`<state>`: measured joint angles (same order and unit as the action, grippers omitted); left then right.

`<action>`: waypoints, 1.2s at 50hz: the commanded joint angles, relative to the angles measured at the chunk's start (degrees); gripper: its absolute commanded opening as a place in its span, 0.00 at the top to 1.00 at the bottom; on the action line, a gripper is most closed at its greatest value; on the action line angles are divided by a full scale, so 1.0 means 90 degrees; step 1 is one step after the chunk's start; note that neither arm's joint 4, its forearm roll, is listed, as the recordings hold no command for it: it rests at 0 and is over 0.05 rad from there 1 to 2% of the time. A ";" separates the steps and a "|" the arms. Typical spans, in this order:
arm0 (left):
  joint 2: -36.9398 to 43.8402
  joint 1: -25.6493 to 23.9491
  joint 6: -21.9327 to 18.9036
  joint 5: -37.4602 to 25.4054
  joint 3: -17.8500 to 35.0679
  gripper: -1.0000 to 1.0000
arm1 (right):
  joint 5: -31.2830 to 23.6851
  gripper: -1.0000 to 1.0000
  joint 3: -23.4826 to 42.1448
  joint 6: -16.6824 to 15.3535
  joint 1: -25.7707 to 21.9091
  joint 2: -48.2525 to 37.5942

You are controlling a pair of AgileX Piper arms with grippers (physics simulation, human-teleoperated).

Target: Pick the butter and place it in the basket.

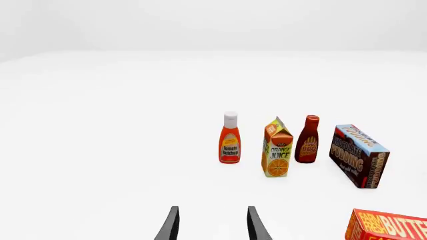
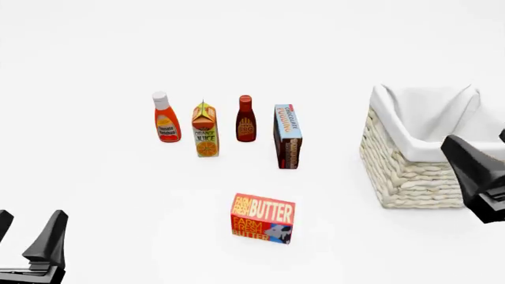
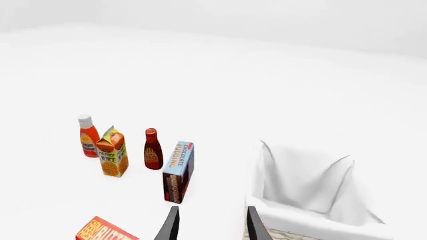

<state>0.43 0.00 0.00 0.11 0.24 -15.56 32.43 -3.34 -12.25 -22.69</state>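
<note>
Butter (image 2: pixel 263 218) stands on the table (image 2: pixel 118 195) near its front edge, untouched, left of the basket (image 2: pixel 418 160) at the right edge. Left gripper (image 1: pixel 211 225) and right gripper (image 3: pixel 210 225): fingers apart, empty.

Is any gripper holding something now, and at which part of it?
Nothing is held. Both grippers, left and right, are open and empty; the butter stands untouched.
</note>
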 commanded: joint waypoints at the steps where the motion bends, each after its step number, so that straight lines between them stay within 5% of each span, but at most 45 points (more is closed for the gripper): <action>1: 0.0000 0.0000 0.0000 0.0000 0.0000 0.00 | -0.0632 0.00 0.0887 -0.0018 -0.0495 -0.0506; 20: 0.0000 0.0000 0.0000 0.0000 0.0000 0.00 | -0.1669 0.00 0.1881 -0.0377 -0.1353 -0.1148; 60: 0.0000 0.0000 0.0000 0.0000 0.0000 0.00 | -0.2475 0.00 0.3393 -0.1100 -0.2162 -0.2631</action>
<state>0.43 0.00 0.00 0.11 0.25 -36.03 59.71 -11.21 -29.80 -43.43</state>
